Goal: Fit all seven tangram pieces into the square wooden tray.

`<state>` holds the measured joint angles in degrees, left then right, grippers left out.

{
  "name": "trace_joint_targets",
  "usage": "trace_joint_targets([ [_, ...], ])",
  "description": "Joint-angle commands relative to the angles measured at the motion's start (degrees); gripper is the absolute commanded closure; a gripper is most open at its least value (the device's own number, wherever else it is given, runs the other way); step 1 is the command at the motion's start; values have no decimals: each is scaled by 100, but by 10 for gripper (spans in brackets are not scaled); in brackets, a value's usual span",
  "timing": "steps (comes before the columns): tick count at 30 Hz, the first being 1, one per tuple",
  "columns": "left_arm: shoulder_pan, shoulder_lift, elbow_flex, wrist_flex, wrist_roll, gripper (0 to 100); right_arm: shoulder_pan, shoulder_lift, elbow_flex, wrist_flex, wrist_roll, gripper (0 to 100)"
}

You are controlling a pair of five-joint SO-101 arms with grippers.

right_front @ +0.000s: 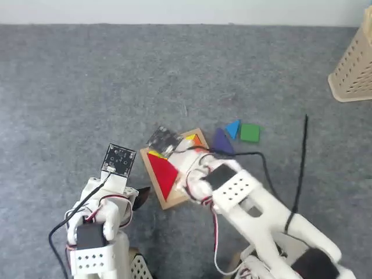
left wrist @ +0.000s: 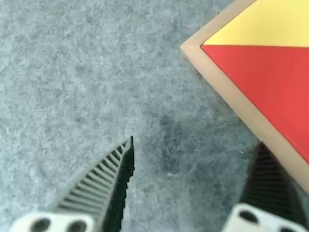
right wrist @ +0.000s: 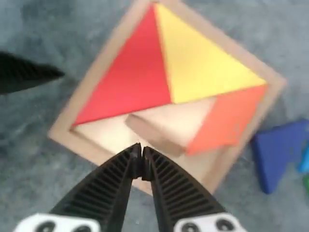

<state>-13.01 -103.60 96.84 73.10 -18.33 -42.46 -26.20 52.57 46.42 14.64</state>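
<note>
The square wooden tray (right_front: pixel 152 174) lies near the table's front centre and holds a red triangle (right wrist: pixel 130 79), a yellow triangle (right wrist: pixel 198 67) and an orange parallelogram (right wrist: pixel 231 118). A tan finger recess is cut in the tray's bare floor (right wrist: pixel 104 135). My right gripper (right wrist: pixel 141 155) hangs shut just above the tray's near rim, nothing between its fingers. My left gripper (left wrist: pixel 195 145) stands open low over the carpet beside the tray's corner (left wrist: pixel 193 48), one finger (left wrist: pixel 268 181) close against the rim. Outside the tray lie a dark blue triangle (right_front: pixel 221 140), a light blue triangle (right_front: pixel 233 128) and a green square (right_front: pixel 250 133).
A perforated beige basket (right_front: pixel 354 64) stands at the far right edge. A black cable (right_front: pixel 300 168) runs over the carpet right of the right arm. Grey carpet (right_front: pixel 116 81) stretches behind and left of the tray.
</note>
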Motion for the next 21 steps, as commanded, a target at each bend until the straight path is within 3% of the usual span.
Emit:
trace_joint_targets([
  [1,26,-79,-31,0,-26,647,400,-321,-97,242,-79,921],
  [5,26,-79,-31,0,-26,647,295,-321,-123,435,53,790],
  [9,26,-79,-31,0,-26,647,-31,-312,-114,453,914,780],
  [21,26,-79,-31,0,-26,647,-84,787,-668,233,1266,782],
])
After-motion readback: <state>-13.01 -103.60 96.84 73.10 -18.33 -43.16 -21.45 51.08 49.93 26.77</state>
